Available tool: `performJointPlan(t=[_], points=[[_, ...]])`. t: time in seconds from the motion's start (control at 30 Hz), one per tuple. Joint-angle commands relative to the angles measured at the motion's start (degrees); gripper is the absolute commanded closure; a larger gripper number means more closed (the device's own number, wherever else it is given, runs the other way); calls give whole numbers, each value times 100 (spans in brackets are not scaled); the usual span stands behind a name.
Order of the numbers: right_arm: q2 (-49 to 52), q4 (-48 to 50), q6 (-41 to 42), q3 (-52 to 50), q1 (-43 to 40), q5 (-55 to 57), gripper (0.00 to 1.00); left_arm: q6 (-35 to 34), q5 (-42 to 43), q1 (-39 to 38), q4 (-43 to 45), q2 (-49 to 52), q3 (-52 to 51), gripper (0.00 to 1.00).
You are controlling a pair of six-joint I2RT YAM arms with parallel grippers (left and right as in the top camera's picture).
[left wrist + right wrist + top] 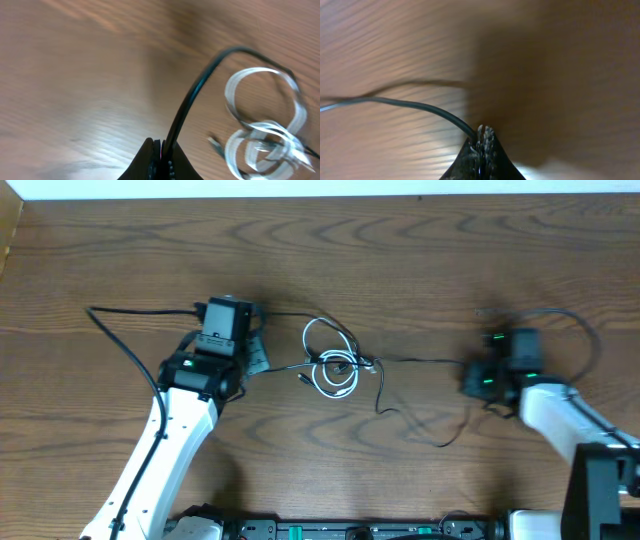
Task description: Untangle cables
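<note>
Cables (335, 362) run slack between left gripper (161, 150) and right gripper (482, 137), pinched by both.

You are seeing the right wrist view blurring all over. At lower centre, the end of the black cable (420, 107) is hiding inside the closed right gripper (483, 132). In the left wrist view the white cable (255, 71) is smearing and running off the right and lower edges. In the overhead view the plug ends are showing too small to tell.

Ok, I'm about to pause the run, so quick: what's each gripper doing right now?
Left gripper: shut on the black cable.
Right gripper: shut, also pinching black cable.
</note>
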Motion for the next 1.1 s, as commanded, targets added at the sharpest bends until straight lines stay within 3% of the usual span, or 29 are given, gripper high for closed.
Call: performJointPlan(t=[0.0, 0.4, 0.53, 0.73, 0.9, 1.07], points=[[15, -238, 452, 240, -898, 341, 99, -101, -957, 365, -219, -17, 52, 93], [15, -599, 1209, 420, -3974, 79, 99, -732, -1034, 2249, -697, -20, 52, 93], [15, -498, 1462, 420, -4815, -356, 99, -769, -533, 2712, -673, -17, 52, 93], [15, 96, 1552, 420, -5536, -1257, 99, -785, -306, 2883, -643, -17, 52, 93], [15, 568, 1722, 420, -5661, -1685, 99, -992, -337, 2988, -640, -17, 52, 93], [15, 1355, 1421, 420, -5362, -3025, 63, -951, 1060, 2977, -479, -17, 52, 93]])
